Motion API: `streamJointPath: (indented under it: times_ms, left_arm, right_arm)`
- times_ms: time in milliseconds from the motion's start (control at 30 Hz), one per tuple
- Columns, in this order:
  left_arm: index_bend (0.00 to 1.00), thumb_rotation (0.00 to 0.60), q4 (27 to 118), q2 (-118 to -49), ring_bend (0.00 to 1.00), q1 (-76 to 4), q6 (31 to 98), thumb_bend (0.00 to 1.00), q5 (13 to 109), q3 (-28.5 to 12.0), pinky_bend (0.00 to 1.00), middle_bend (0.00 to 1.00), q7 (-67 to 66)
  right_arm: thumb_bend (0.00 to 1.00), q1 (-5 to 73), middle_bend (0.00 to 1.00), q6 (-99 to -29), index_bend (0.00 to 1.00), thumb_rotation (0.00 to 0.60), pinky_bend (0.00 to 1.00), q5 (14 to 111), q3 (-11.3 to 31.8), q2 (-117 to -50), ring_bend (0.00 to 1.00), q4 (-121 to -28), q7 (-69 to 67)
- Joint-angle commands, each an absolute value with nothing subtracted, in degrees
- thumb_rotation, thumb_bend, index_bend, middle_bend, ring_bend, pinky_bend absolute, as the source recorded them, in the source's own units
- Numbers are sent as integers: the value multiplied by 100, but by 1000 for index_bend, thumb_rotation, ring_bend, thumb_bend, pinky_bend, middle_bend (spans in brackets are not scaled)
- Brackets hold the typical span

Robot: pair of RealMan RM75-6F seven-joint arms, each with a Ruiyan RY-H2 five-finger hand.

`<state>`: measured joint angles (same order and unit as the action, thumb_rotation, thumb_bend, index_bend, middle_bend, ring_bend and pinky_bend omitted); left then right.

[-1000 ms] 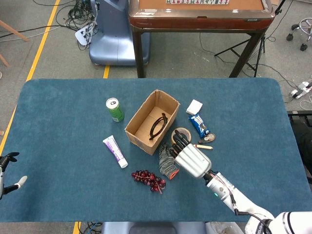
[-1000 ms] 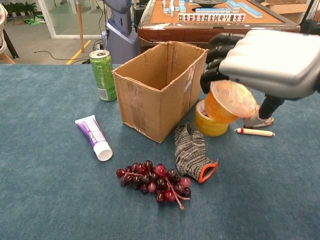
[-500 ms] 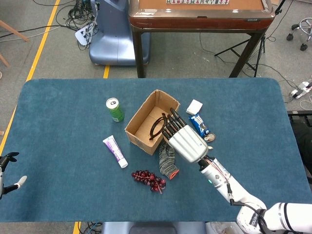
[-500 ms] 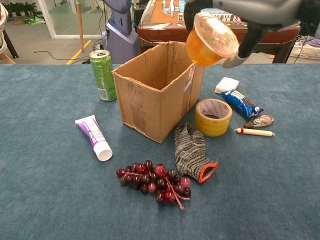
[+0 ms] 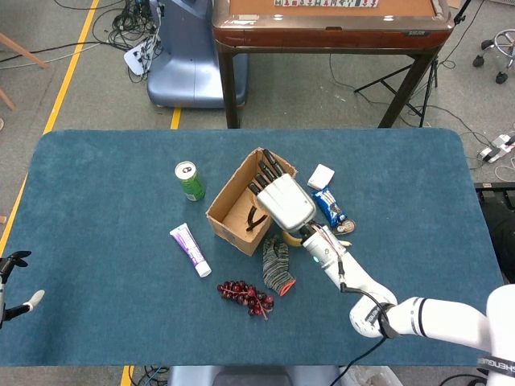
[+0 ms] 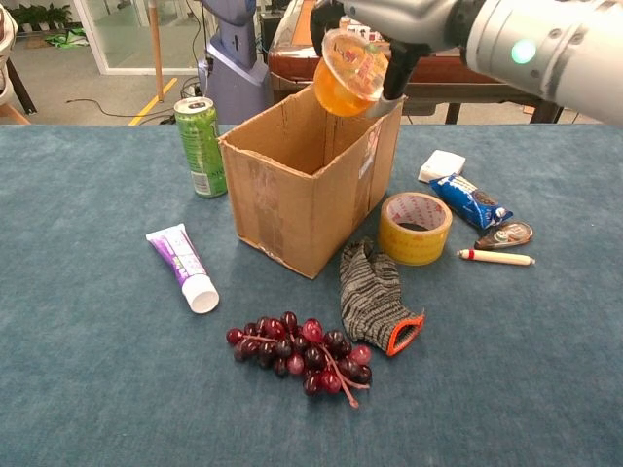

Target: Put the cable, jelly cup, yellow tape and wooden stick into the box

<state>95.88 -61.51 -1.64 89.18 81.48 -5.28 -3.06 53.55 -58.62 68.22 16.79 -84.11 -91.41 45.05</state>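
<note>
My right hand (image 6: 409, 21) holds the orange jelly cup (image 6: 351, 74) tilted in the air, just above the open top of the cardboard box (image 6: 302, 185). From the head view the right hand (image 5: 282, 198) covers the right half of the box (image 5: 228, 193). Under it, part of the black cable (image 5: 255, 217) lies on the box floor. The yellow tape (image 6: 416, 228) sits on the cloth right of the box, and the wooden stick (image 6: 496, 257) lies further right. My left hand (image 5: 10, 285) hangs at the table's far left edge with its fingers apart, holding nothing.
A green can (image 6: 201, 146) stands left of the box. A toothpaste tube (image 6: 182, 266), grapes (image 6: 302, 350) and a grey glove (image 6: 375, 297) lie in front of it. A blue snack packet (image 6: 469, 201), a white block (image 6: 442, 165) and a small dark packet (image 6: 506, 233) lie at the right.
My right hand has lifted the jelly cup from beside the yellow tape and carried it up and left, to above the box opening. The left hand has not moved.
</note>
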Motion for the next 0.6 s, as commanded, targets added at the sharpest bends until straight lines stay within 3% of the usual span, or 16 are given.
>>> streamJointPath:
  times_ms: [33,133,200,333,400,467,600]
  left_arm:
    - [266,600,9595,-6142,297,-159,8926,131,8160,-524,496,398,-288]
    - [266,600,9598,-6131,297,-153,8934,131,8173,-519,496,398,-270]
    - [266,600,9603,-6128,297,-152,8936,131,8181,-514,496,398,-269]
    - [266,600,9611,-6131,297,-148,8949,131,8201,-508,496,398,-280]
    - [266,600,9616,-6132,297,-147,8954,131,8206,-506,496,398,-284]
    - [266,600,9612,-6132,297,-146,8957,131,8208,-507,496,398,-289]
    - [266,600,9606,-6135,297,-145,8958,131,8210,-504,496,398,-302]
  right_arm:
    - [0,5568,297,-5628,270,600,24,6547,1760,-8723,105,-8742,4204]
    - [0,5620,184,-5627,109,600,24,6591,1726,-8808,18,-8609,4093]
    - [0,5639,136,-5649,55,600,24,6640,1715,-8836,1,-8567,4014]
    - [0,5638,96,-5710,31,600,24,6734,1673,-8787,0,-8628,3909]
    - [0,5598,94,-5746,31,600,34,6773,1619,-8681,0,-8776,3933]
    - [0,5500,106,-5864,31,600,107,6828,1518,-8494,0,-9068,4085]
    - [0,5191,264,-6315,95,600,300,7126,1268,-8051,124,-9788,4429]
